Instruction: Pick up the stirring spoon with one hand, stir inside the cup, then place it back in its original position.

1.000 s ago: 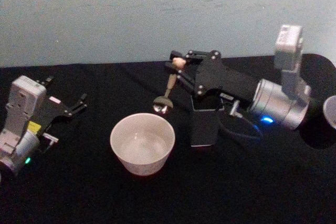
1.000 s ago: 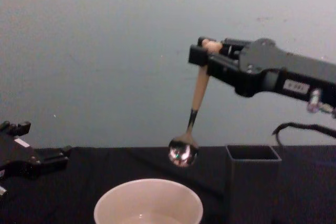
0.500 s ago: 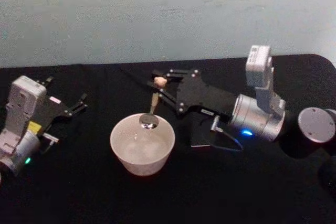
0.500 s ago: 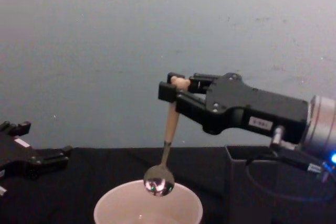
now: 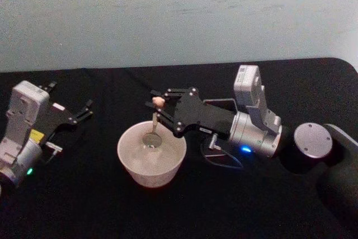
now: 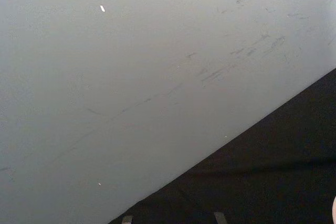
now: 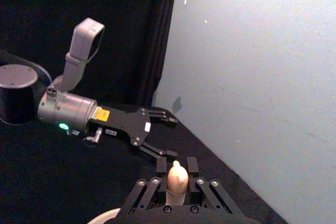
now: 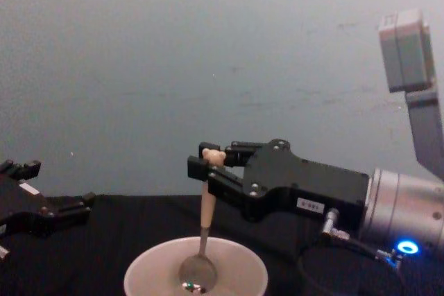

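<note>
The cream-white cup (image 5: 146,173) stands at the middle of the black table, and its rim (image 8: 247,261) shows low in the chest view. The stirring spoon (image 5: 155,119) hangs nearly upright, with its metal bowl (image 8: 198,272) down inside the cup. My right gripper (image 5: 159,105) is shut on the spoon's beige bear-head top (image 8: 210,157), just above the cup's far rim; the same grip appears in the right wrist view (image 7: 177,176). My left gripper (image 5: 84,111) rests open at the table's left, well away from the cup. The original position is hidden behind my right arm.
My right arm's grey body (image 5: 254,130) and a round-capped joint (image 5: 312,138) stretch over the table right of the cup. A pale wall (image 5: 179,15) rises behind the table's back edge. Black cloth (image 5: 84,194) lies bare in front.
My right gripper has carried the spoon left and down, from beside the holder to over the cup. The spoon's bowl went from above the rim to inside the cup. The left arm stayed still.
</note>
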`<state>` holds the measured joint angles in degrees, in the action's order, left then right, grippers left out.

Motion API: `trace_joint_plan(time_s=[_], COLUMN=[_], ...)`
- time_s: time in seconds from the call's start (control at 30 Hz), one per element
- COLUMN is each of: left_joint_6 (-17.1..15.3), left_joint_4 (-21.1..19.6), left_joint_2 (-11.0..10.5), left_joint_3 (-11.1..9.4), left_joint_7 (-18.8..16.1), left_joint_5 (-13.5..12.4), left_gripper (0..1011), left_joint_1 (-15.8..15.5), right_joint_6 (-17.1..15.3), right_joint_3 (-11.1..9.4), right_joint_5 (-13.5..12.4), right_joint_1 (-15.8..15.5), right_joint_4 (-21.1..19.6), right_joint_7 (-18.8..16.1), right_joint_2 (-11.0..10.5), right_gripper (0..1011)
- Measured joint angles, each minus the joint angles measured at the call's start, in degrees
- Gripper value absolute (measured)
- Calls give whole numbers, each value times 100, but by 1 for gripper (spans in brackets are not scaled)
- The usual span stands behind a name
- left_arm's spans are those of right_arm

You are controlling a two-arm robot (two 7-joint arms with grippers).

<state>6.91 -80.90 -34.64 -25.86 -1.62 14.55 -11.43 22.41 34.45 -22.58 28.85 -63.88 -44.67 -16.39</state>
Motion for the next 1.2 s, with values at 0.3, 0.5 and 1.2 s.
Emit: trace_joint_plan(time_s=[0.3,0.5,1.2], left_joint_6=[0,0,0], left_joint_4=[0,0,0], left_joint_2=[0,-1,0], left_joint_3=[0,0,0], left_joint_7=[0,0,0], left_joint_5=[0,0,0], left_gripper=[1001,1001,1001], left_joint_1=[0,0,0], right_joint_6=[56,72,-58], right_joint_3=[-10,-41,-210], right_joint_5=[115,161,-6], right_joint_1=[31,27,-429], right_joint_4=[237,261,-584], right_joint_7=[44,48,-114], right_joint_2=[116,135,-434], right_gripper=[215,215,215])
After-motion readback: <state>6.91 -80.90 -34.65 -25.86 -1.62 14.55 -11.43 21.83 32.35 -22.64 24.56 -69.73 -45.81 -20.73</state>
